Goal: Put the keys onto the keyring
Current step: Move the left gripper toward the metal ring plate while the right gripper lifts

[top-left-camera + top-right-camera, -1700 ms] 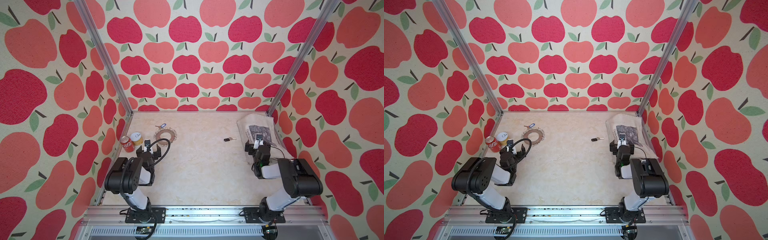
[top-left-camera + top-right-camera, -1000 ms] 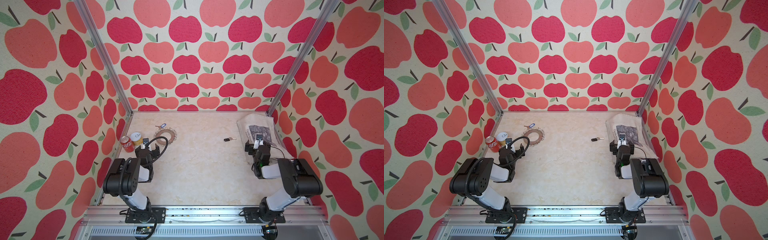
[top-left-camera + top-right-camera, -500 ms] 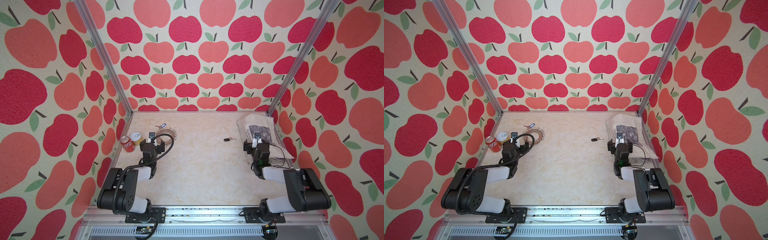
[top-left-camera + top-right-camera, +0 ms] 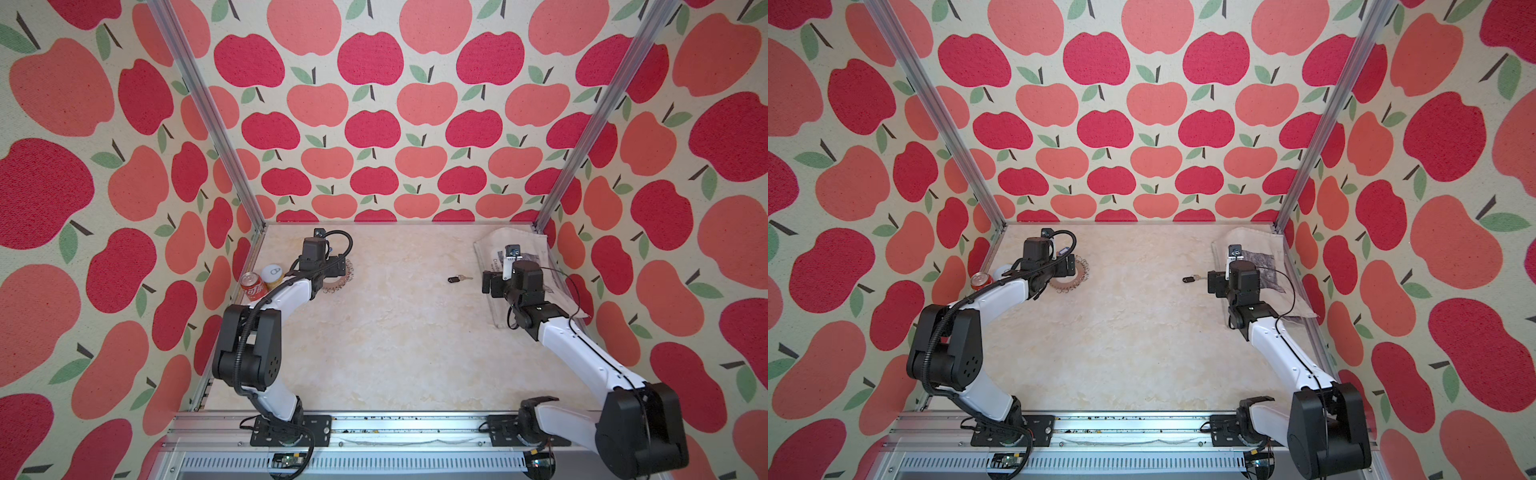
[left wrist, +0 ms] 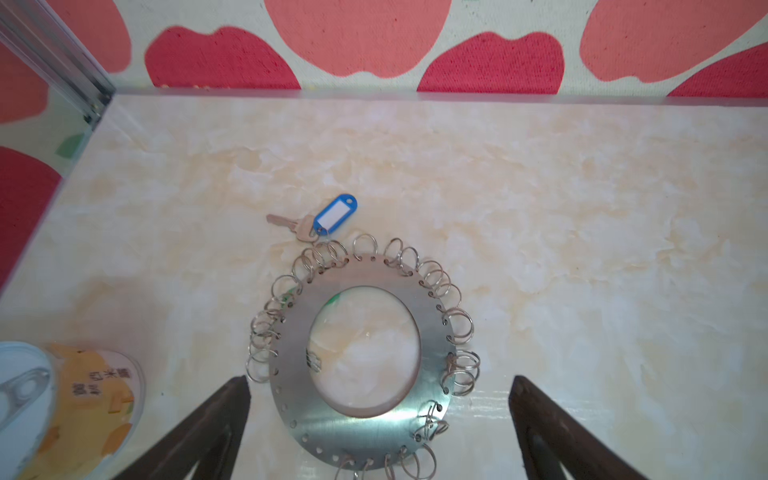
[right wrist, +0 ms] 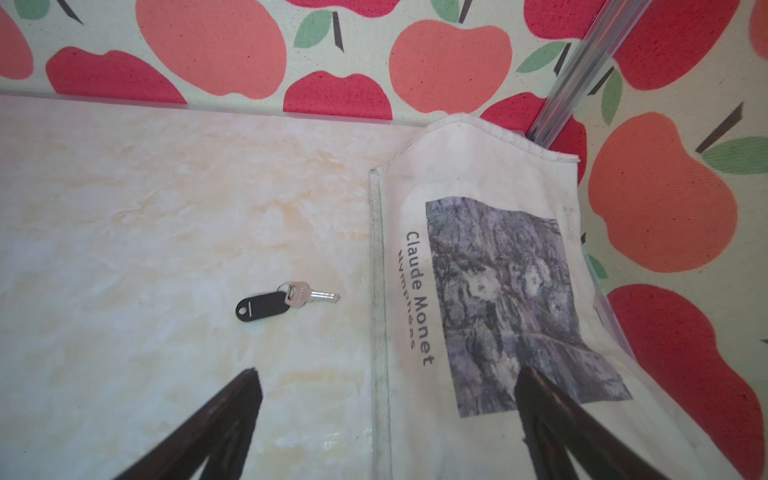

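Note:
The keyring (image 5: 361, 415) is a flat silver disc with a large hole and wire rings round its rim. It lies on the table at the back left and shows in both top views (image 4: 340, 279) (image 4: 1074, 277). My left gripper (image 5: 380, 380) hovers open above it, a finger on either side of the disc. Just beyond the disc lies a key with a blue-and-white tag (image 5: 334, 214). A key with a black tag (image 6: 262, 305) lies mid-table (image 4: 455, 279). My right gripper (image 6: 388, 371) stands open a short way from it, over the edge of a cloth bag, holding nothing.
A red can (image 4: 253, 286) and a yellow can with a white lid (image 5: 83, 399) stand by the left wall, close to my left gripper. A printed canvas bag (image 6: 478, 208) lies flat in the back right corner. Apple-patterned walls enclose the table.
Both arms have stretched forward from their folded pose near the front. The left gripper came over the keyring and the right gripper neared the black-tagged key. Both stayed open.

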`<state>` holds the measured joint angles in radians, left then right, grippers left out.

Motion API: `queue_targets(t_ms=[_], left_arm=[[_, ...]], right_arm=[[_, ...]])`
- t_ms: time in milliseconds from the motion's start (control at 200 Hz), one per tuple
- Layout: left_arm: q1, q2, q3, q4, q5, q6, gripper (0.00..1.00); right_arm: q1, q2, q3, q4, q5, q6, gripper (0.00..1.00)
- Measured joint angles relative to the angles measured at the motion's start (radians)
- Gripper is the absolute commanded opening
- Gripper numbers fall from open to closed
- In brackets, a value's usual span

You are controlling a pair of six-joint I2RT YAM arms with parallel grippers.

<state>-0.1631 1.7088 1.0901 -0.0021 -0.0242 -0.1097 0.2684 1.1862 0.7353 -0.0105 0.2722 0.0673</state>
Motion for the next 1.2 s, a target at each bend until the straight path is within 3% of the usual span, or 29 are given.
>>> queue_targets(t_ms=[305,700,920,1196], left_arm=[[-0.024,0.293,0.289,-0.225,0.097,-0.080,0.97],[-0.041,0.446,0.467,-0.359,0.212,-0.145,0.90],[-0.091,0.421,0.431,-0.373,0.269,-0.159,0.85],[-0.250,0.211,0.150,-0.414,0.363,-0.187,0.80]], right_arm=[[0.099,-0.001,0.075,-0.163,-0.028,0.028,0.99],[0.111,-0.009,0.137,-0.251,-0.027,0.028,0.99],[0.111,-0.053,0.150,-0.295,-0.028,0.028,0.99],[0.139,-0.127,0.153,-0.370,-0.031,0.037,0.99]])
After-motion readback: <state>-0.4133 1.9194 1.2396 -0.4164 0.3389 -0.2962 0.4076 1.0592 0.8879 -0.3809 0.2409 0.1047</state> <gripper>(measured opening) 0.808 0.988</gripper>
